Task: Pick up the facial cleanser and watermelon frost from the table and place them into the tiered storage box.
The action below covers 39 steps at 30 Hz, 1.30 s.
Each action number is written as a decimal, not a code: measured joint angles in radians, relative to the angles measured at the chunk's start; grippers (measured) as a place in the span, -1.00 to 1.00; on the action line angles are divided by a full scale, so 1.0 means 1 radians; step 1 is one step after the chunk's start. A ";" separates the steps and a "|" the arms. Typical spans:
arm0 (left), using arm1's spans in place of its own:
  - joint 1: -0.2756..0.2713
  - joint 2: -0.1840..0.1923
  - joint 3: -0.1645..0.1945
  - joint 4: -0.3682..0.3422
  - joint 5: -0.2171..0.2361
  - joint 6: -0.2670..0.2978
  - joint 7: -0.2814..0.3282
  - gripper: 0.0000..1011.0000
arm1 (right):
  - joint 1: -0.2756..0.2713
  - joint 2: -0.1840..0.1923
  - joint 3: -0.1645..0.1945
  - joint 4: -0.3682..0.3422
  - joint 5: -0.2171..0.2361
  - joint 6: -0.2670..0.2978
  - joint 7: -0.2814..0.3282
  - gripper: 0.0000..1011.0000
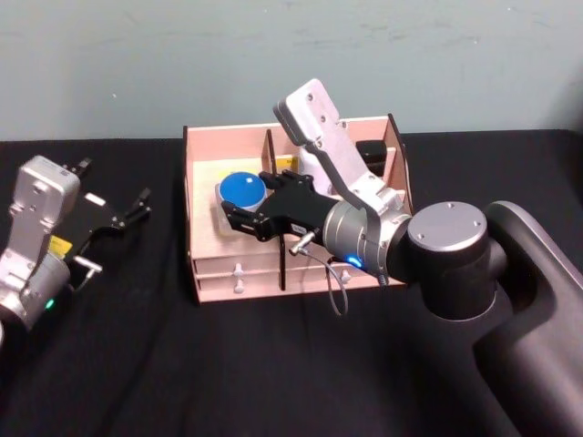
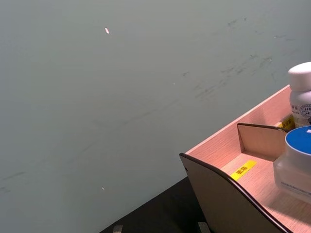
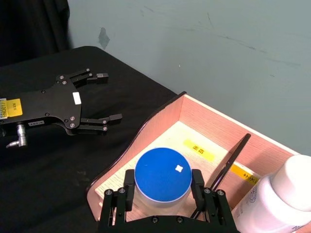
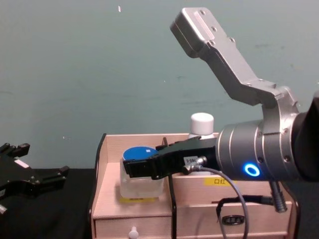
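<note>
1. We are seeing the right gripper [image 1: 244,215] reaching over the tiered storage box [image 1: 205,264], its jaws sitting either side of a blue-lidded clear jar [image 1: 242,191]. In the right wrist view the fingers [image 3: 128,187] are flanking the jar [image 3: 162,180] closely; we are judging them as releasing it, though clearance on both sides is hard to confirm.
2. The jar is in the box's left compartment, at about 10 o'clock from the right wrist joint in the head view. In the chest view its base [image 4: 141,183] is looking seated on the compartment floor or just above it; we cannot tell which.
3. A white-capped bottle [image 4: 202,124] is standing in the next compartment, at 3 o'clock from the jar, past the dark divider [image 3: 228,162]. We cannot read which item is the cleanser and which the frost.
4. The left gripper [image 1: 117,217] is parked well apart above the black table [image 1: 273,382], at 9 o'clock from the box, jaws spread and holding nothing.
5. Risks, as we are judging them:
   - Pulling back before letting go fully would drag or tip the jar.
   - Releasing while it is above the floor would drop it, and it may land tilted.
   - A sideways retreat toward 3 o'clock could clip the divider or the white bottle.
   - The dangling cable [image 1: 335,282] could snag the box's front edge.
</note>
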 joint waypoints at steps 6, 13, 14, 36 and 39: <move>0.000 0.000 0.000 0.000 0.000 0.000 0.000 0.98 | 0.000 0.000 0.001 -0.001 0.000 0.000 0.000 0.63; 0.000 0.000 0.000 0.000 0.000 0.000 0.000 0.98 | -0.001 0.000 0.001 -0.001 0.001 0.001 0.000 0.98; 0.000 0.000 0.000 0.000 0.000 0.000 0.000 0.98 | -0.001 0.000 0.001 -0.001 0.001 0.001 0.000 0.98; 0.000 0.000 0.000 0.000 0.000 0.000 0.000 0.98 | -0.124 0.083 0.045 -0.175 -0.071 -0.207 -0.061 0.98; 0.000 0.000 0.000 0.000 0.000 0.000 0.000 0.98 | -0.167 0.110 0.083 -0.217 -0.072 -0.256 -0.073 0.98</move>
